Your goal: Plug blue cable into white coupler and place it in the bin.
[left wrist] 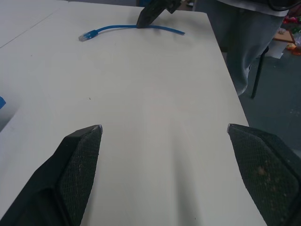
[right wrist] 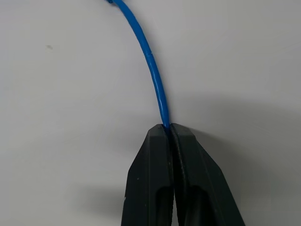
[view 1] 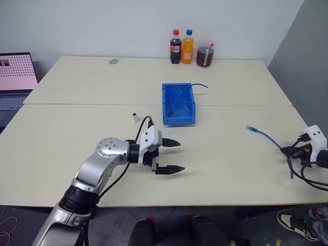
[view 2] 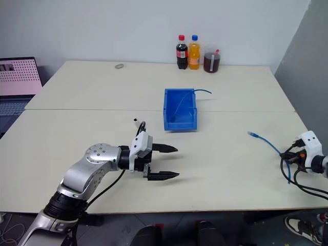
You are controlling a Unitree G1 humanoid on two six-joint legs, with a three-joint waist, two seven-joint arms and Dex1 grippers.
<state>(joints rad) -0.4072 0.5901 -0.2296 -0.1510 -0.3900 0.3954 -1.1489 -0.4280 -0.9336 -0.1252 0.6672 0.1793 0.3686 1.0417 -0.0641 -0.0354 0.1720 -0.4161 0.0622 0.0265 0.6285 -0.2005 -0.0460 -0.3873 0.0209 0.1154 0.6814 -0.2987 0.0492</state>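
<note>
The blue cable (view 1: pixel 266 137) lies on the table's right side, its pale plug (view 1: pixel 250 127) pointing toward the middle. My right gripper (view 1: pixel 288 150) is shut on the cable's other part; in the right wrist view the fingertips (right wrist: pixel 160 136) pinch the cord (right wrist: pixel 153 70) between them. The white coupler (view 1: pixel 136 117) stands alone on the table, left of the bin (view 1: pixel 179 120). My left gripper (view 1: pixel 181 156) hovers open and empty below the bin, pointing right toward the cable (left wrist: pixel 117 28).
A second thin blue cord (view 1: pixel 200 85) hangs out of the bin's far corner. Two bottles (view 1: pixel 182 47) and a jar (view 1: pixel 205 54) stand at the back edge, near a small grey object (view 1: pixel 114 61). A laptop (view 1: pixel 15 77) sits far left. A person's shoe (view 1: pixel 294 224) is on the floor at right.
</note>
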